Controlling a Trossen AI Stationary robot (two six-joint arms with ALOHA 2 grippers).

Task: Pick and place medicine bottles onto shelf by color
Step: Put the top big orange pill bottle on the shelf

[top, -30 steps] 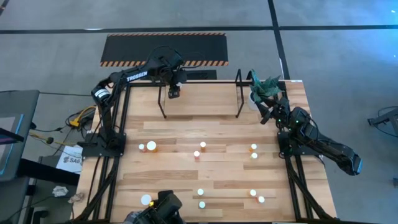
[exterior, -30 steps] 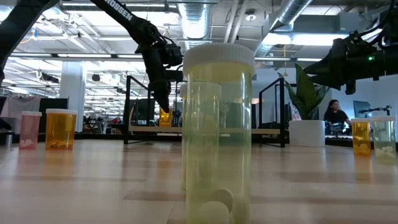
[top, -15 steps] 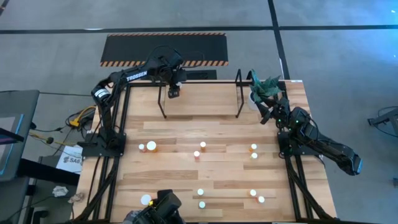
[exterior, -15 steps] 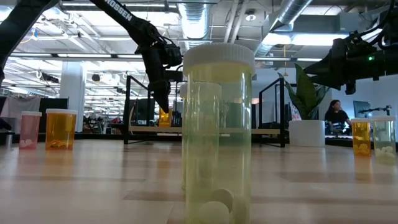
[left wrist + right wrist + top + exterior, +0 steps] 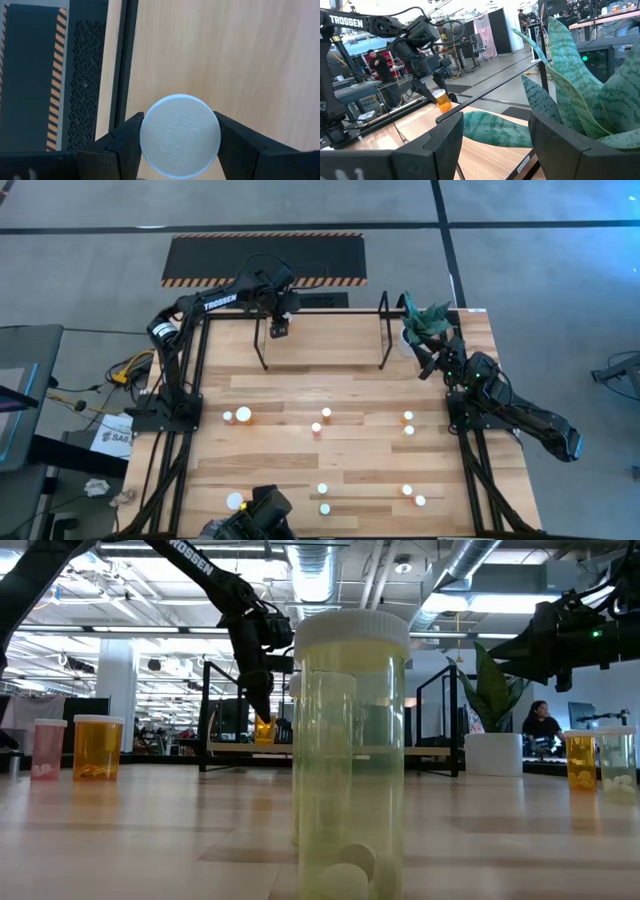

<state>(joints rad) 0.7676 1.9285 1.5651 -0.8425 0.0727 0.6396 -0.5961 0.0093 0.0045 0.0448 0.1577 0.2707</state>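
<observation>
A pale yellow-green bottle with a ribbed white cap stands nearest the low camera, see-through, with white tablets lying at its bottom. From above, the other medicine bottles show as small white-capped dots scattered over the light wood worktop: a loose row across the middle and a few more toward six o'clock. In the low view, a reddish one and a wider orange one stand at nine o'clock, and an orange one beside a pale one at three o'clock.

Farther back, at twelve o'clock, is the shelf, thin black bars with two upright hoop ends over the wood. The left claw hangs at the shelf's left end, its fingers closed on an orange bottle by the round white cap; the bottle is upright, low over the shelf floor, though contact cannot be judged.

The right claw waits at two o'clock with fingers spread wide and holding nothing, just beside the striped green plant in its white pot.
</observation>
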